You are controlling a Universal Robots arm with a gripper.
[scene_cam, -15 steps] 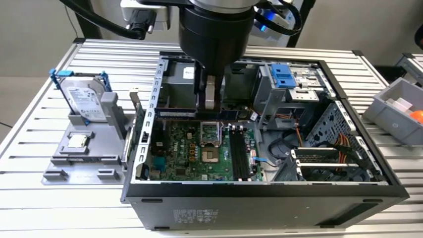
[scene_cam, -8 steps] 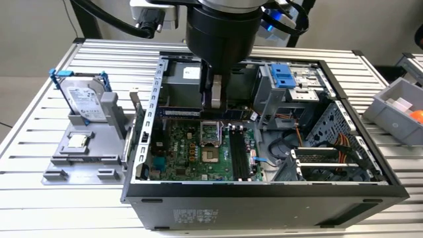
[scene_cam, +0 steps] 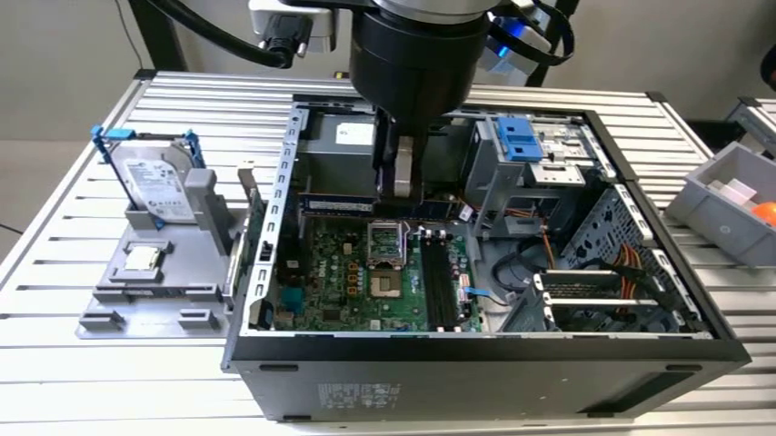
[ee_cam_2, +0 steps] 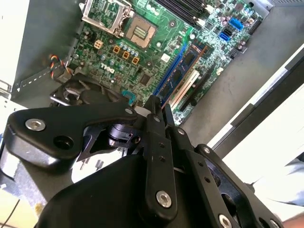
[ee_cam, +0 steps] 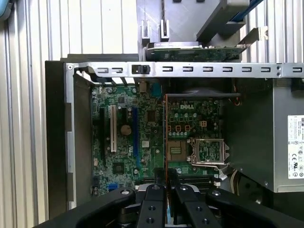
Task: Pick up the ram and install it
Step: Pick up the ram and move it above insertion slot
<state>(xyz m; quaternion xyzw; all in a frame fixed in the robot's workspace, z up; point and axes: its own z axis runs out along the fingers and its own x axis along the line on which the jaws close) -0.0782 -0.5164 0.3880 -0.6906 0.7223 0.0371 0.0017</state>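
— Over the open computer case (scene_cam: 485, 363), where's the ram (scene_cam: 340, 204)?
— I see it held crosswise above the motherboard (scene_cam: 352, 272), my gripper (scene_cam: 406, 195) jaws clenched on it, near the processor socket (scene_cam: 384, 241)

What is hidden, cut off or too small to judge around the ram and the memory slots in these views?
Exterior view: the fingers cover the middle of the ram, so the grip itself is hidden.
First wrist view: the gripper covers part of the memory slots.
Second wrist view: the picture's top edge cuts those slots off.
Exterior view: the slots' end latches are too small to judge.
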